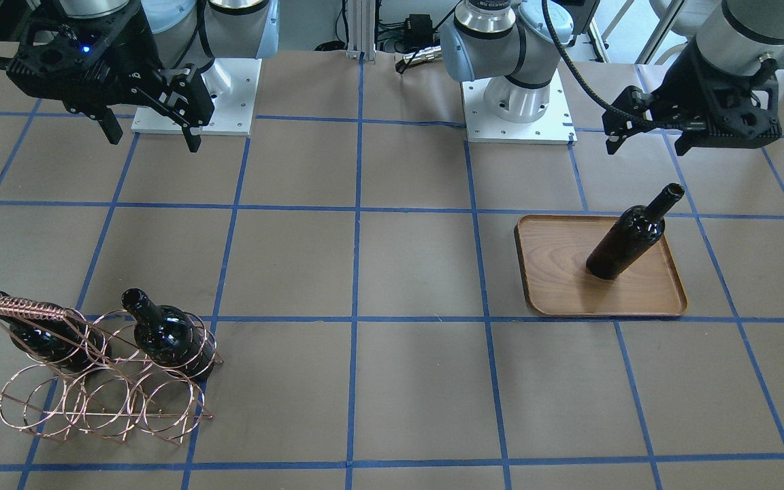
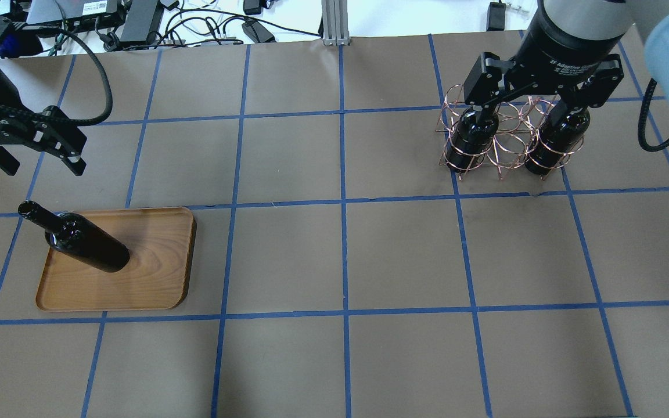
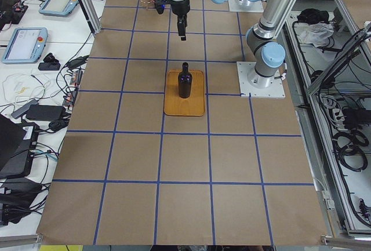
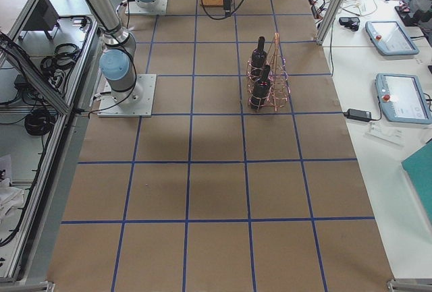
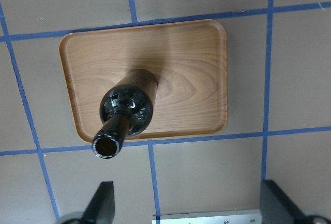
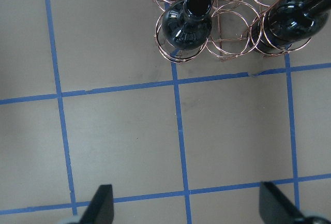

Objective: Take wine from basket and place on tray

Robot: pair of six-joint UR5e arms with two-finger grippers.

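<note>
One wine bottle (image 1: pixel 630 235) stands upright on the wooden tray (image 1: pixel 555 286), near its middle; both also show in the overhead view as bottle (image 2: pixel 85 244) and tray (image 2: pixel 148 273), and in the left wrist view as bottle (image 5: pixel 126 110). Two more bottles (image 1: pixel 171 337) (image 1: pixel 45 337) sit in the copper wire basket (image 1: pixel 92 401). My left gripper (image 1: pixel 647 144) is open and empty, raised behind the tray. My right gripper (image 1: pixel 154 139) is open and empty, high on the robot's side of the basket (image 6: pixel 227 27).
The table is brown paper with a blue tape grid. The arm bases (image 1: pixel 518 102) stand at the robot-side edge. Cables and tablets lie beyond the table's far side. The tray and the basket are at opposite ends of the table.
</note>
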